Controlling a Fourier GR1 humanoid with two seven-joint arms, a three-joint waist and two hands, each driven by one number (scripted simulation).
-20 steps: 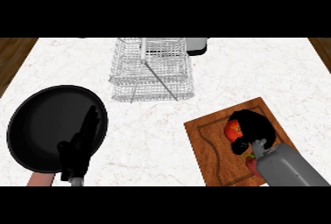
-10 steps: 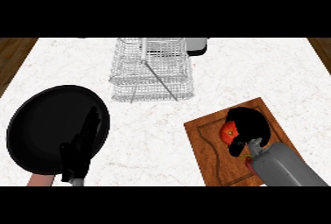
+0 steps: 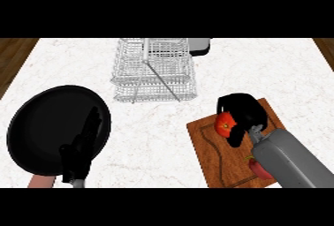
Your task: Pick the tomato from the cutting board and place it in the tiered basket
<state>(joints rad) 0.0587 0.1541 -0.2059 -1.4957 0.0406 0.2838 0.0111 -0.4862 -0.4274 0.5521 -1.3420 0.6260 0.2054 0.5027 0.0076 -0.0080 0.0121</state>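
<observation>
Now my right hand has its fingers curled round the tomato just above the cutting board; I'd keep lifting straight up before swinging toward the tiered basket

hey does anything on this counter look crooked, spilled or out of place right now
Nothing looks spilled or damaged. The cutting board lies at an angle to the counter's edge, and the right hand curls round the tomato. The tiered basket stands upright.
</observation>
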